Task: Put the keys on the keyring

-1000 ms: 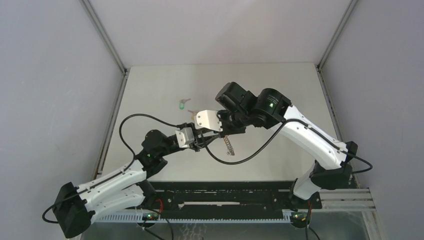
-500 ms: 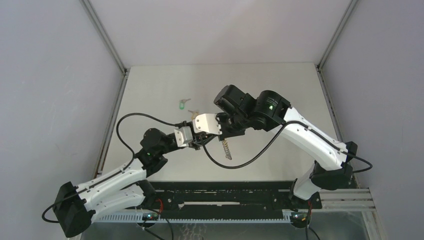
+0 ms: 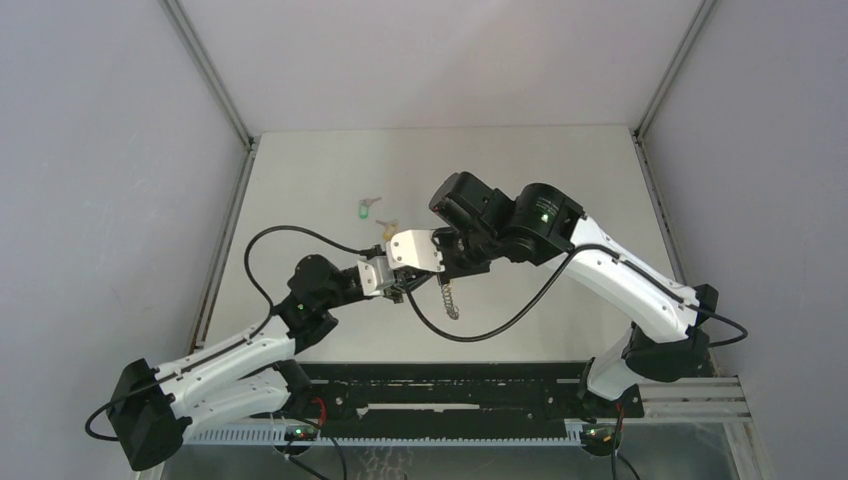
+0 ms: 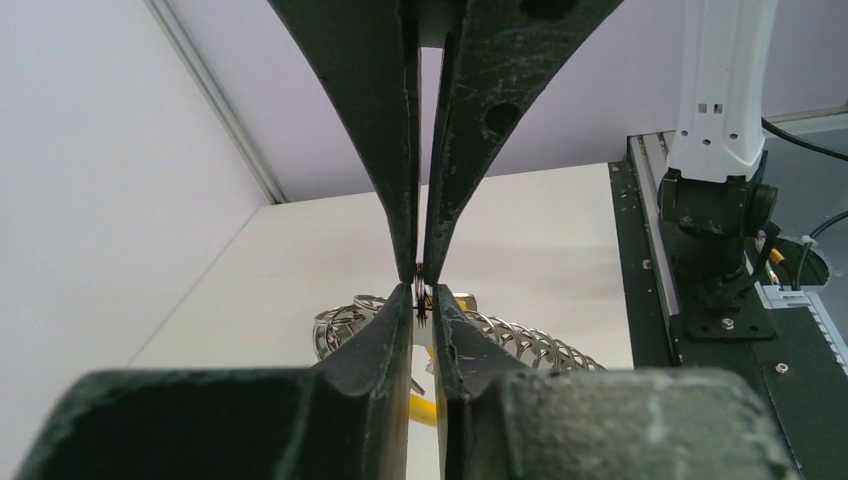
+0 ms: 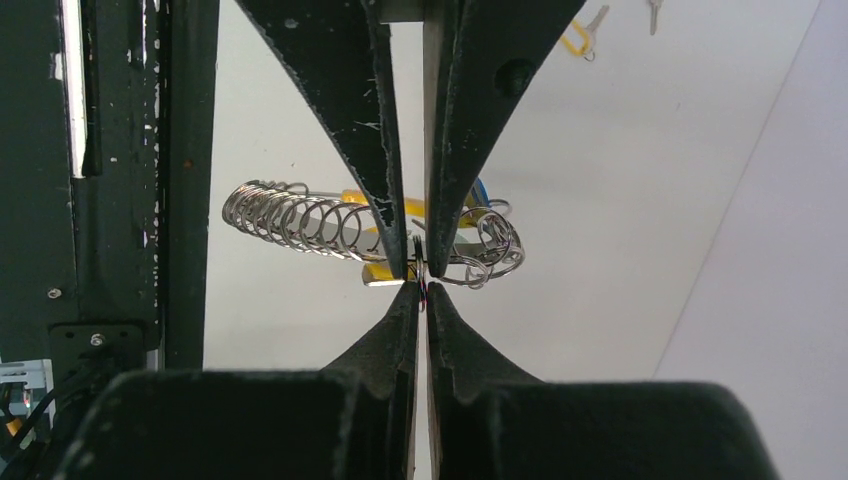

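Note:
The keyring [image 3: 447,297] is a silvery coiled chain with a yellow tag, hanging above the table at centre. My right gripper [image 5: 421,290] is shut on a thin ring at its top end. My left gripper [image 4: 422,295] meets it tip to tip from the left. Its jaws stand a sliver apart around the same ring, with light showing beside the wire. The chain [image 4: 520,340] and the yellow tag [image 4: 428,408] dangle behind the fingers. A green-tagged key [image 3: 367,209] and an orange-tagged key [image 3: 385,228] lie on the table behind the grippers. The orange-tagged key [image 5: 580,38] also shows in the right wrist view.
Grey walls close in the white table [image 3: 560,180] on three sides. A black rail [image 3: 450,385] with the arm bases runs along the near edge. A black cable [image 3: 500,315] loops under the right arm near the hanging chain.
My left gripper's jaws have narrowed around the ring. My right gripper and the hanging chain have drifted slightly left and toward the near edge.

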